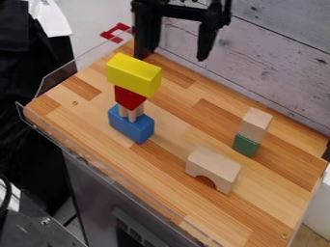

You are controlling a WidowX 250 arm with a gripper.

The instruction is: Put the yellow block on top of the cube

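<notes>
The yellow block (133,75) lies on its long side on top of the red cube (129,98), at the head of a stack toward the left end of the table (270,198). It is longer than the cube and juts out past it. The red cube is turned so that one upright edge faces the camera, and it rests on short pale wooden posts (135,114). These stand on the blue block (130,124), which sits flat on the table, between the left edge and the middle.

The tool (171,58) hangs down beyond the stack, near the far left corner, apart from the yellow block. Its two black fingers are spread wide and point downward.

To the right of the stack, a pale wooden arch (213,170) stands on the table with its opening down, nearer the front edge. Farther back, toward the far edge and the right corner, a plain wooden block (256,124) stands upright on a green block (245,145), just beside the arch but not touching it. A whitish plank wall (277,53) runs along the far edge, and a clear guard (74,66) rises along the left edge.
</notes>
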